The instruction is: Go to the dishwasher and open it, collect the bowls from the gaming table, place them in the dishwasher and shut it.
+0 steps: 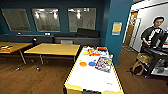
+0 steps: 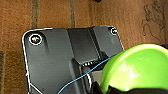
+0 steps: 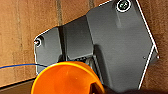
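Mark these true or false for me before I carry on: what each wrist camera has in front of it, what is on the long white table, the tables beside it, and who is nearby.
1. A green bowl shows close in the left wrist view. True.
2. The bowl in the right wrist view is blue. False: it is an orange bowl.
3. The white-topped gaming table bears a colourful board game. True.
4. The tables left of it have red tops. False: they are yellow-topped tables.
5. A person stands at the right of the head view. True.
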Robot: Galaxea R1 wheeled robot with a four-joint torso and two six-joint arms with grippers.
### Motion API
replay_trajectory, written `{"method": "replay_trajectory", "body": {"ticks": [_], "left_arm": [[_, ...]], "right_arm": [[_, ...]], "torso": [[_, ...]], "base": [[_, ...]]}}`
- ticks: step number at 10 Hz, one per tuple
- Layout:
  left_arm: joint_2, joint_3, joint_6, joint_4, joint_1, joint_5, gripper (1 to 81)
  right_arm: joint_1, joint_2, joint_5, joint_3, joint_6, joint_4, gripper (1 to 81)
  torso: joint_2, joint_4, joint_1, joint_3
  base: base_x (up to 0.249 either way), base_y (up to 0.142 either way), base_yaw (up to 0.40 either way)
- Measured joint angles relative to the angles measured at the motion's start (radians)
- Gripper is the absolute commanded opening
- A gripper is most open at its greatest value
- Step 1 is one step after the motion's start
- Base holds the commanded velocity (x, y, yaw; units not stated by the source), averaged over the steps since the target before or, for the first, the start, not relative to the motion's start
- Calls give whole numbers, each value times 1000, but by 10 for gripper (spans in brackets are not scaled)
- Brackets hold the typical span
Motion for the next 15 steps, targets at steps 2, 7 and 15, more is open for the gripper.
{"method": "replay_trajectory", "body": {"ticks": [2, 7, 15], "left_arm": [[0, -19, 1, 1, 0, 0, 10], [39, -135, 3, 8, 2, 4, 10], [72, -183, 7, 25, 19, 9, 10]], "right_arm": [[-5, -13, 3, -30, 0, -1, 10], [-16, -31, 3, -114, 0, -22, 10], [-23, -12, 2, -136, 0, -26, 10]], "torso": [[0, 0, 0, 0], [0, 0, 0, 0], [-1, 0, -3, 1]], "base": [[-155, 0, 0], [-155, 0, 0], [-115, 0, 0]]}}
